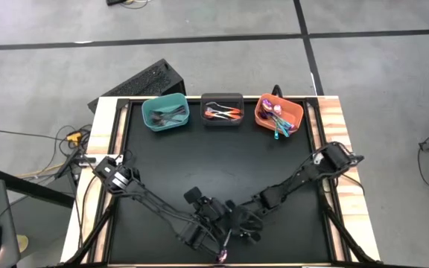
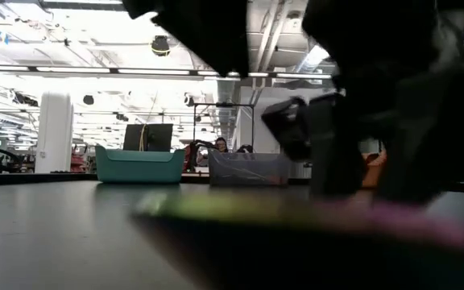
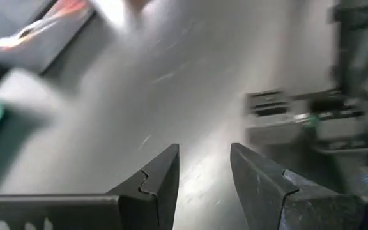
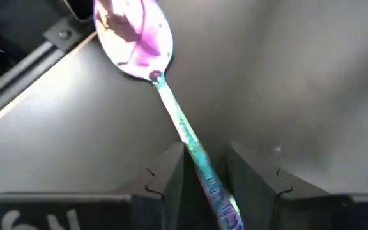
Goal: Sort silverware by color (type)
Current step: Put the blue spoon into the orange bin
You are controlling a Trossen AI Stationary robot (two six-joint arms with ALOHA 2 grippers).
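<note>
Two arms: both low over the desk [image 1: 162,171] near its front edge, pincers close together.
Right pincer [image 4: 204,176]: fingers astride the handle of an iridescent spoon [image 4: 165,96], small gap each side; contact not clear from this angle.
Spoon: lies flat on the desk, purple bowl pointing away from the pincer, teal handle between the fingers.
Left pincer [image 3: 203,179]: fingers apart, nothing between them, just beside the right one.
Bins: teal bin [image 1: 165,112], dark grey bin [image 1: 223,109], orange bin [image 1: 279,114] in a row at the far edge, each with silverware inside.
</note>
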